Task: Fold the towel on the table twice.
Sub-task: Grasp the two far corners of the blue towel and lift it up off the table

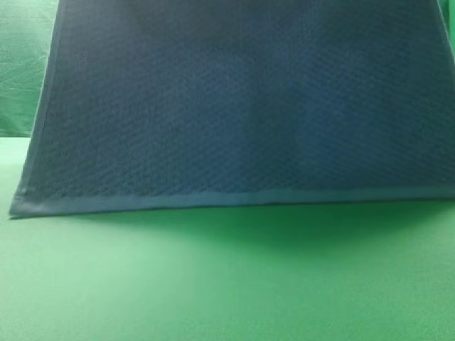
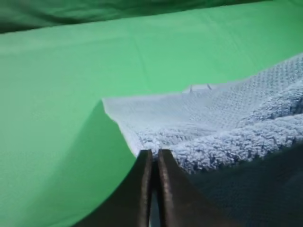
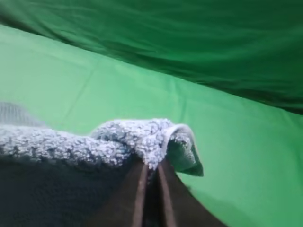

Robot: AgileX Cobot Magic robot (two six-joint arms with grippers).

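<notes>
The main risk is a corner slipping out. The towel (image 1: 242, 106) hangs raised in front of the high camera, and each gripper holds only a small bite of cloth at a corner. In the right wrist view the corner is bunched and folded over the right gripper (image 3: 150, 165), so little fabric seems to be between the jaws; a quick swing or a pull away from the other arm could tug it free. If 1 corner drops, the sheet collapses on the table (image 1: 227, 284) and the fold is lost. A second risk is skew: if the 2 arms travel unevenly, the hems will not meet and the fold lands crooked. The lower hem (image 1: 213, 199) already slopes slightly, lower at its left end, where it sits close to or touching the table; dragging there could wrinkle the cloth.

The left gripper (image 2: 152, 158) has its jaws pressed together, pinching the towel's edge near a corner, with the cloth spreading away to the right above the table. The right gripper is likewise clamped on its bunched corner, pointing toward the backdrop (image 3: 189, 42). Neither arm shows in the high view, where the towel fills most of the upper part.
</notes>
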